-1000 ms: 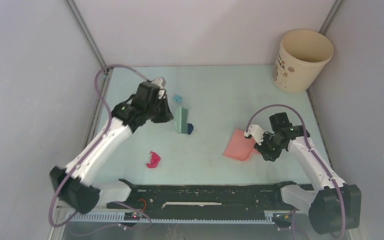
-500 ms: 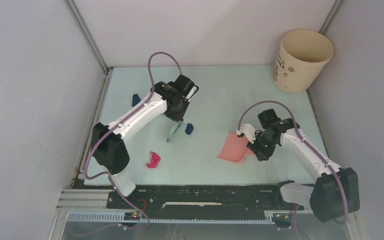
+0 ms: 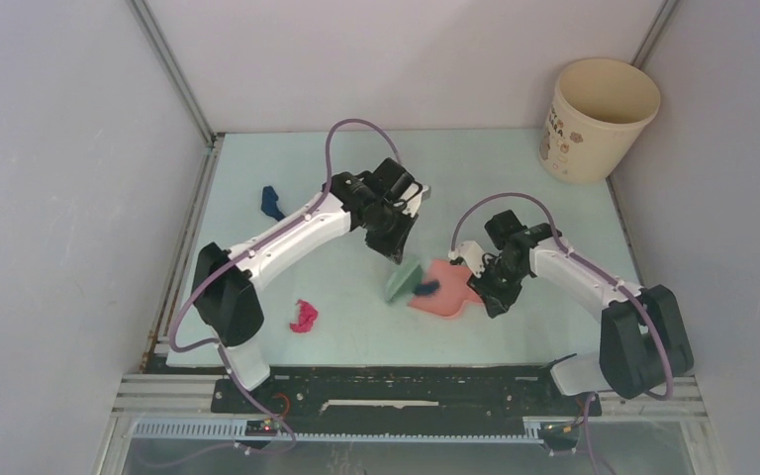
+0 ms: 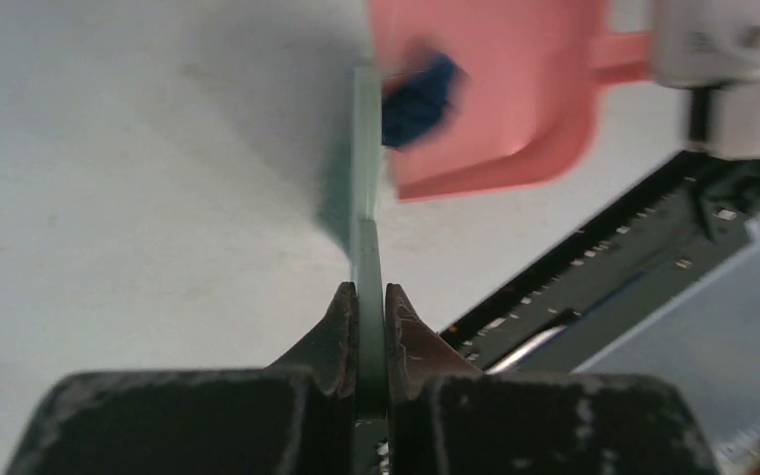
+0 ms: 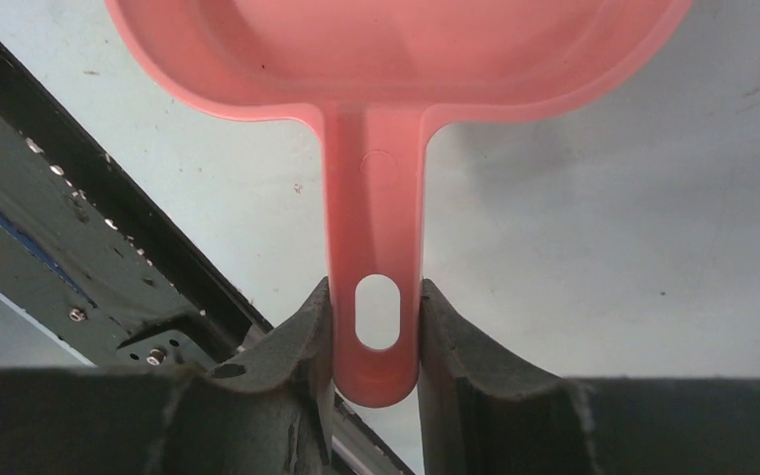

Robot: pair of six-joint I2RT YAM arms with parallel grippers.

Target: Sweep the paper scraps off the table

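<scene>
My left gripper (image 3: 397,244) is shut on the green hand brush (image 3: 402,279), whose head meets the mouth of the pink dustpan (image 3: 441,293). A dark blue paper scrap (image 3: 425,288) lies at the pan's lip; in the left wrist view the dark blue scrap (image 4: 420,87) is on the pan (image 4: 515,109) beside the brush (image 4: 364,188). My right gripper (image 3: 487,293) is shut on the dustpan handle (image 5: 376,277). A red scrap (image 3: 304,316) and another dark blue scrap (image 3: 271,201) lie on the mint table (image 3: 495,188).
A cream bucket (image 3: 597,119) stands at the far right corner. A black rail (image 3: 396,386) runs along the near edge. Grey walls close in the left, back and right sides.
My left arm swept the brush right and toward the near edge, pushing the dark blue scrap onto the dustpan. My right arm shifted the dustpan slightly left. A dark blue scrap at far left came into view.
</scene>
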